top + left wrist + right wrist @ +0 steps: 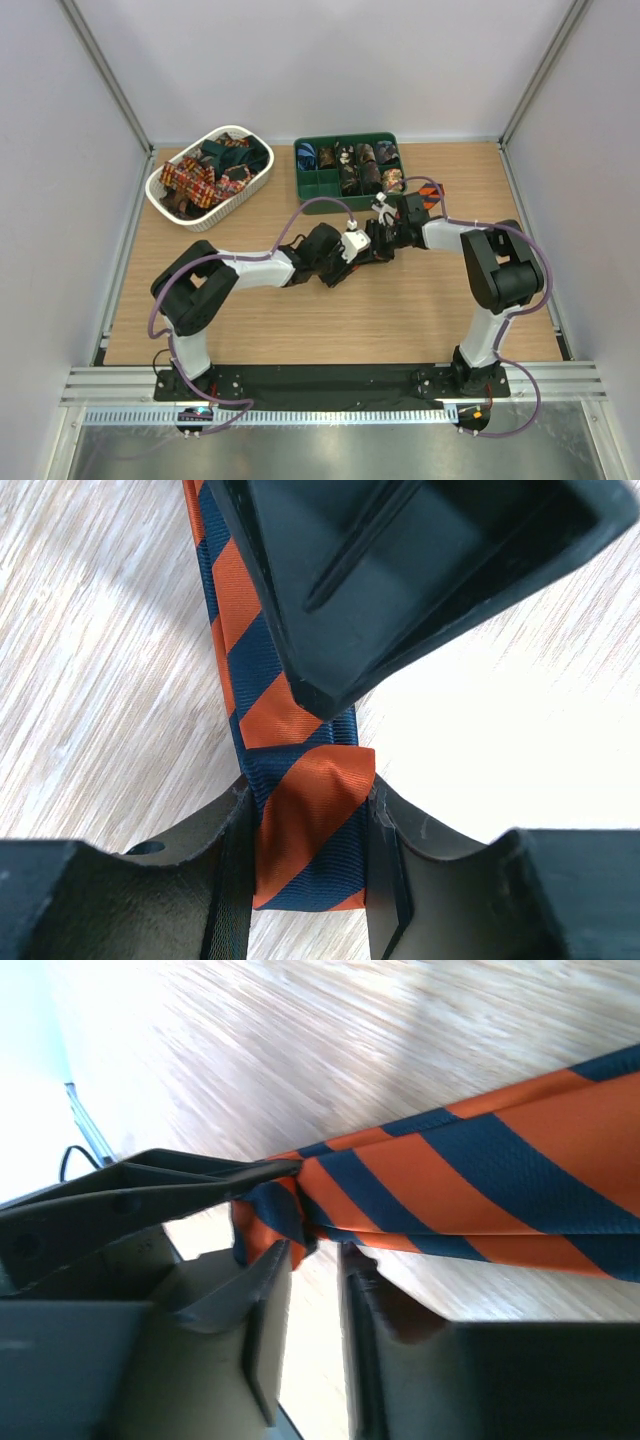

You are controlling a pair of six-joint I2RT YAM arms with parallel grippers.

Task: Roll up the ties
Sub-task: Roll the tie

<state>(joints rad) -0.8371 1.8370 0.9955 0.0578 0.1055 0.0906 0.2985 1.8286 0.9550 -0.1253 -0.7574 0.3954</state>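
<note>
An orange-and-navy striped tie [300, 830] lies on the wooden table. Its end is folded over, and my left gripper [310, 815] is shut on that fold, one finger on each edge. One broad finger [400, 580] of the right gripper lies over the strip just beyond the fold. In the right wrist view the tie [480, 1160] runs off to the right, its small rolled end [268, 1222] against the tips of my right gripper [318, 1255], which stands open with bare table between its fingers. From above, both grippers meet at mid-table [380, 242], and a bit of the tie [430, 198] shows behind them.
A white oval slotted basket [165, 185] holding several loose ties stands at the back left. A green compartment tray [310, 185] with rolled ties in it stands at the back centre, close behind the right gripper. Grey walls enclose the table on three sides.
</note>
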